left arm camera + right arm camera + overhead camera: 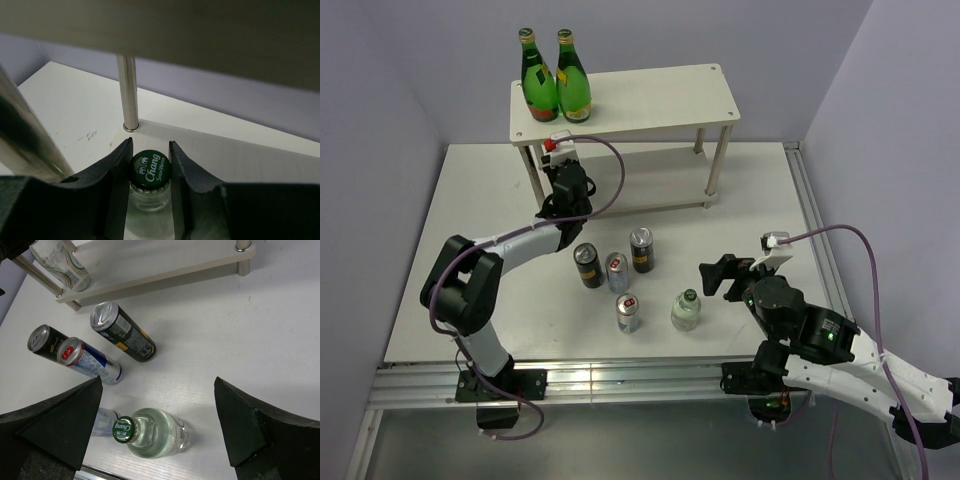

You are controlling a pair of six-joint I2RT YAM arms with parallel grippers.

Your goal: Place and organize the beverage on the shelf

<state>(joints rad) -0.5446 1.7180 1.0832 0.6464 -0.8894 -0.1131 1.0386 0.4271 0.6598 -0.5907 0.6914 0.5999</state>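
Left gripper [150,146] pinches a green-capped bottle [150,171] at its cap, on the lower board of the shelf [235,150]; right gripper [157,385] gapes wide above a second bottle [157,432].

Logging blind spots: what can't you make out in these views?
Left wrist: base of the green-capped bottle, cut off by the bottom edge and the jaws; shelf contact unclear.
Right wrist: a silver can, mostly behind a finger of the right gripper.
Top external: labels on black cans, too small to read.
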